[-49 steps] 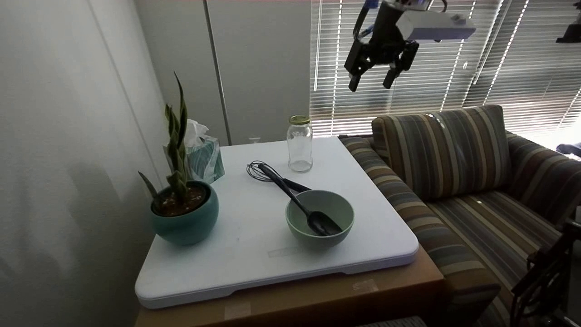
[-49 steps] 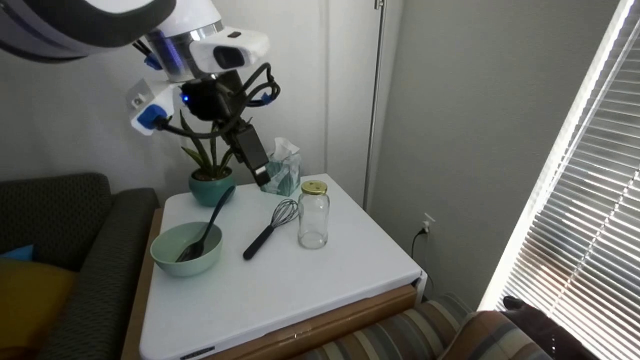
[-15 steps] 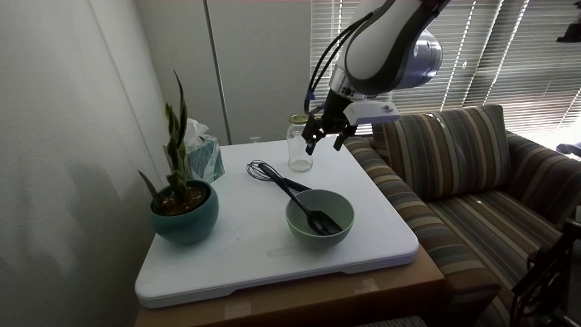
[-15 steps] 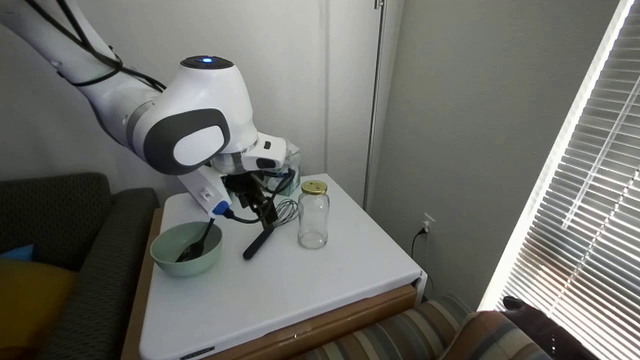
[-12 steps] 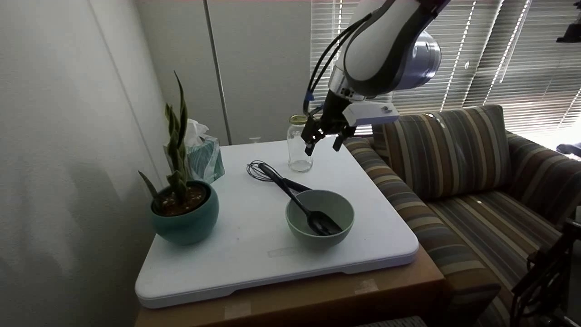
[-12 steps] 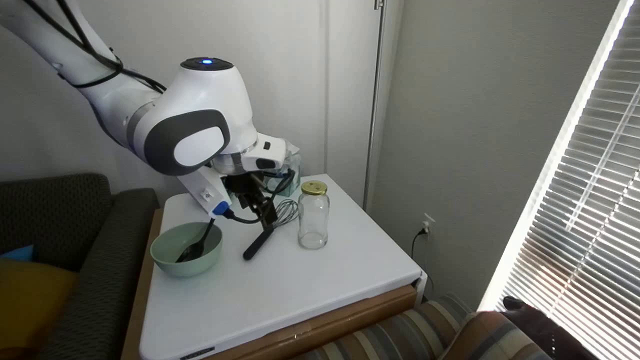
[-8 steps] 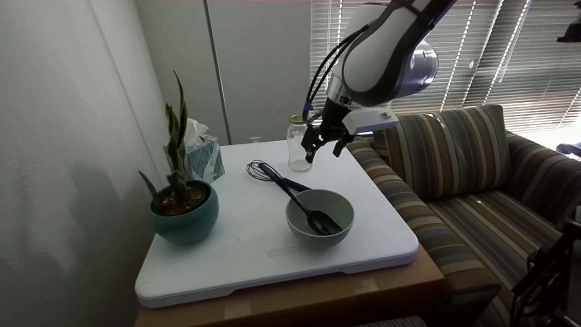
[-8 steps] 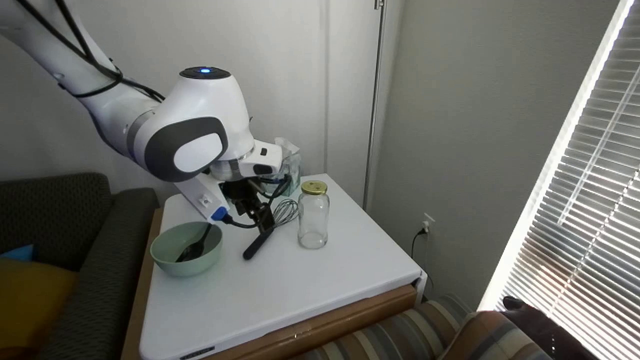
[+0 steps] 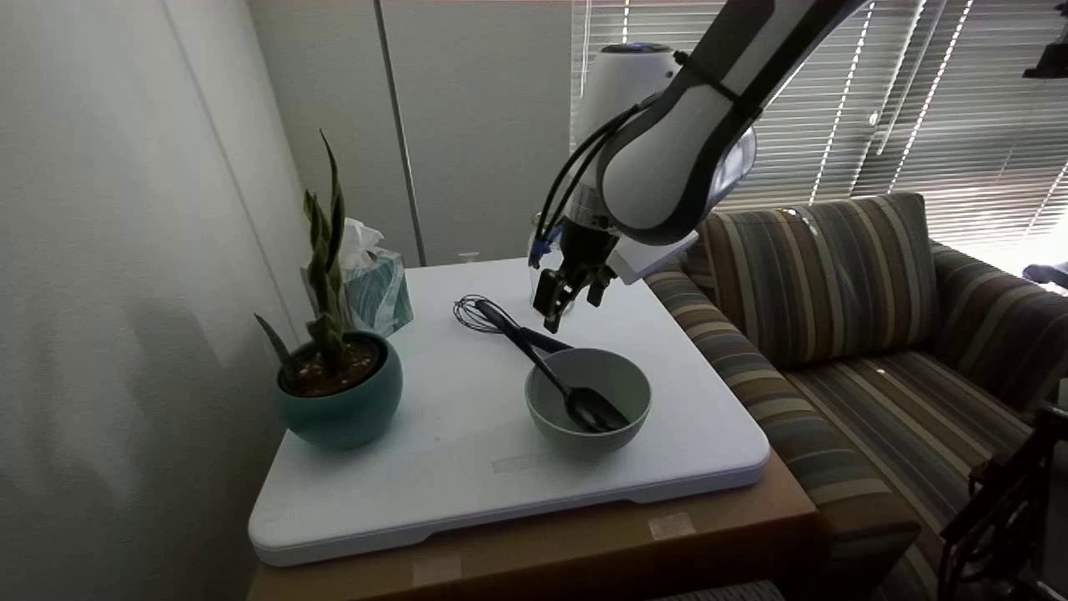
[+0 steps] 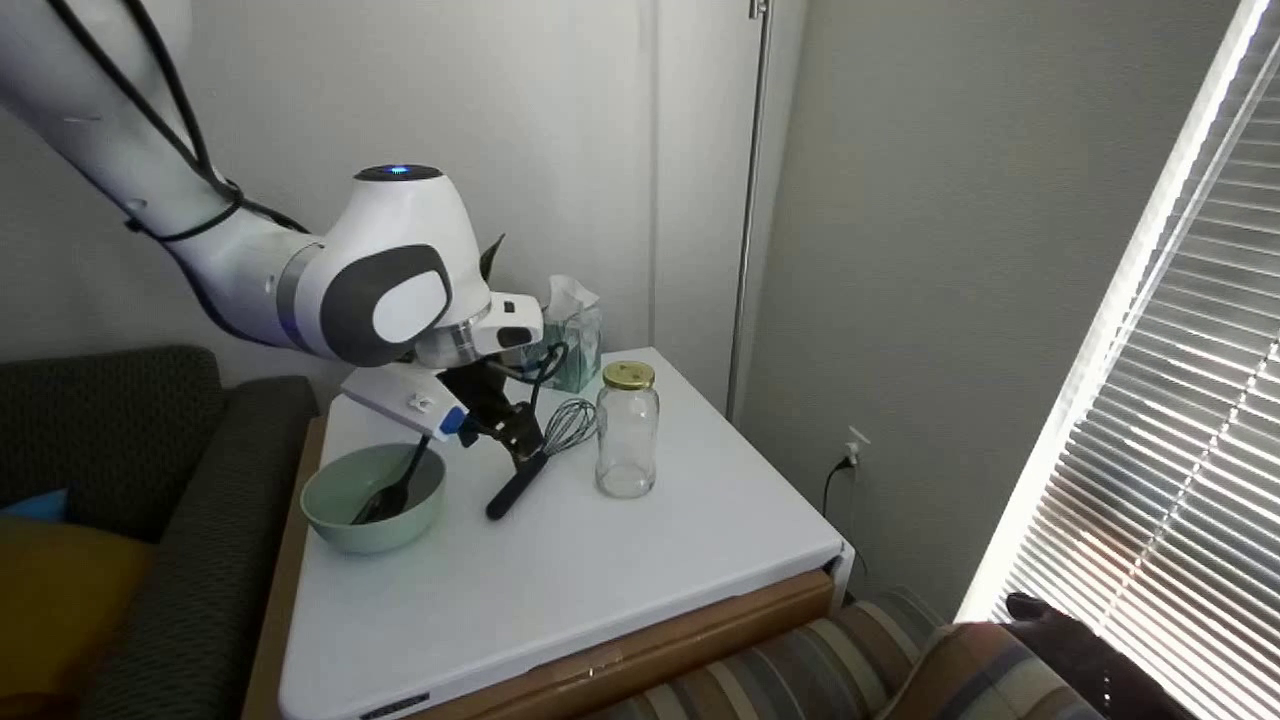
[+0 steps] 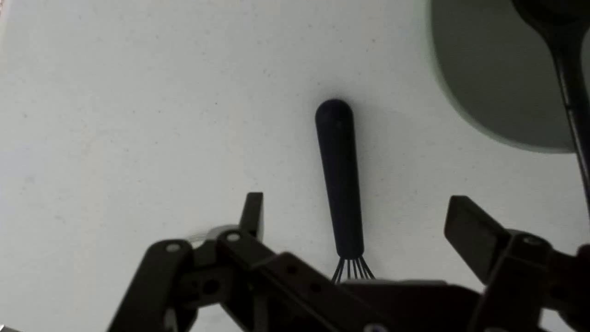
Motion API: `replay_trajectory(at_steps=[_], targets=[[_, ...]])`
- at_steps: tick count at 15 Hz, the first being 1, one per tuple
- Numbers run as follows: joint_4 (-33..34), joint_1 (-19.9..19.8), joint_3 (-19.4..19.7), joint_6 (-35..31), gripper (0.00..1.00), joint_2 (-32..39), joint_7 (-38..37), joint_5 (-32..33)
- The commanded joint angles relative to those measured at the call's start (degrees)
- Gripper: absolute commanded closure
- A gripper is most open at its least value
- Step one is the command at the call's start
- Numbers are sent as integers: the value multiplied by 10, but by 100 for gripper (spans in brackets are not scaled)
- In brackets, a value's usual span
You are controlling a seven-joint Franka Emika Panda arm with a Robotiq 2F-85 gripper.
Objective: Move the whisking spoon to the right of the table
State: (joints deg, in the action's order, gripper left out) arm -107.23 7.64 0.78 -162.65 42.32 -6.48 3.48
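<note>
The whisking spoon (image 11: 342,184), a slim whisk with a dark handle and a wire-loop head, lies flat on a white-topped table (image 10: 600,565). It rests between a pale green bowl (image 10: 365,540) and a clear glass jar (image 10: 627,440) with a gold lid, its wire head near the jar. In the wrist view the jaws are spread wide, one on either side of the whisk's handle and clear of it, gripping nothing. How high they stand over the handle is hard to tell. The white robot arm (image 10: 400,280) slopes down to them from the upper left in an exterior view. A black spoon (image 9: 591,409) leans in the bowl, handle over the rim. Also on the table, a teal pot (image 9: 342,413) holding an upright plant (image 9: 325,267) stands near a tissue box (image 9: 380,292). Alongside is a striped armchair (image 9: 834,284).
</note>
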Motion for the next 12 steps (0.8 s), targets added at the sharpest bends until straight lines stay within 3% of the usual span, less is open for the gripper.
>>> replay_trajectory(at_steps=[1, 5, 12], targets=[[52, 58, 68, 15, 0, 33, -9, 57], [87, 88, 104, -9, 0, 68, -39, 75], [122, 90, 103, -2, 0, 105, -39, 69]])
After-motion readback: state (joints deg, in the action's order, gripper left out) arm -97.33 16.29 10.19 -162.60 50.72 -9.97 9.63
